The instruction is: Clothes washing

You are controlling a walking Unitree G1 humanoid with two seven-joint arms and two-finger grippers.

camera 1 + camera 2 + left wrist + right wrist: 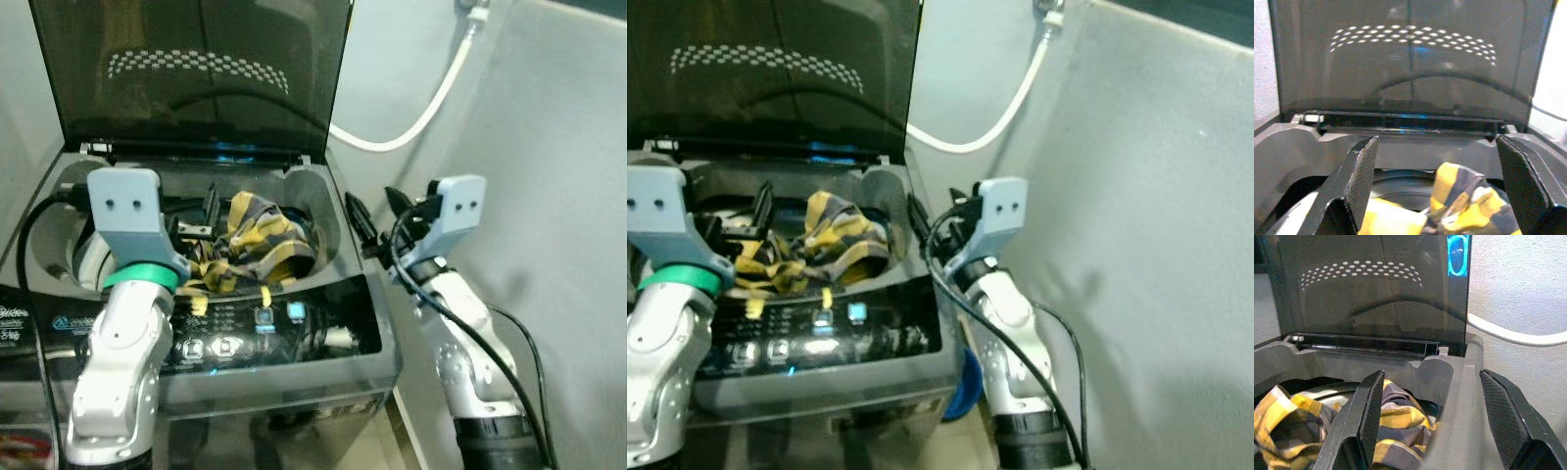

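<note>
Hanging over the drum mouth of the washing machine [377, 323], the yellow checked shirt [257, 247] is best pushed fully down by the wide-open, empty left gripper [196, 217], the right gripper [375, 213], likewise spread and empty, being held beside the rim.

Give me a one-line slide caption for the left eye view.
Open left pincer hovers over the yellow-and-grey plaid shirt heaped in the open grey top-loading washing machine.

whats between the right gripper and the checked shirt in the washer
The washing machine's right rim wall stands between them. In the right wrist view the right gripper straddles that grey wall, and the yellow checked shirt lies just past it in the drum opening.
</note>
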